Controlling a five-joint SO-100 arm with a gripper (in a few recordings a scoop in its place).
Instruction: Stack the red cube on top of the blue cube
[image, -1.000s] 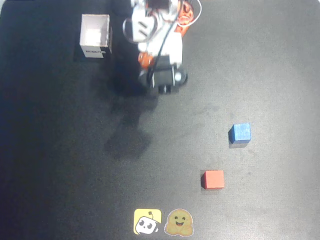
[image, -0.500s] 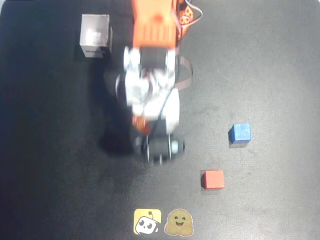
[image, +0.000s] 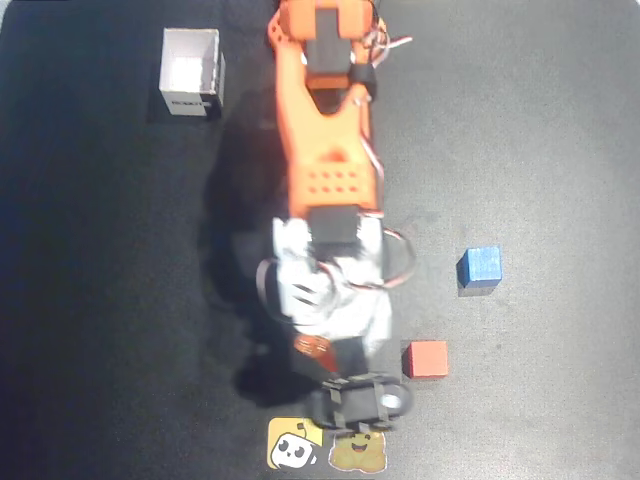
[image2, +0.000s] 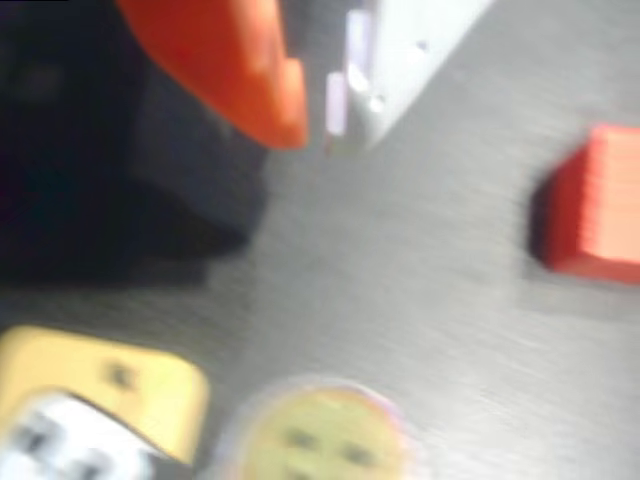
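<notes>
Arm (image: 330, 170) now reaches far down the black table (image: 540, 120), stretched well beyond its earlier tucked pose. Gripper (image2: 318, 130) hangs above the two stickers (image: 325, 445), fingertips nearly meeting, holding nothing. Red cube (image: 427, 358) lies just right of it, edges square to the table; blue cube (image: 481, 267) sits apart, both unmoved.

Orange-white arm (image: 325, 170), blk tool (image: 358, 405)
</notes>
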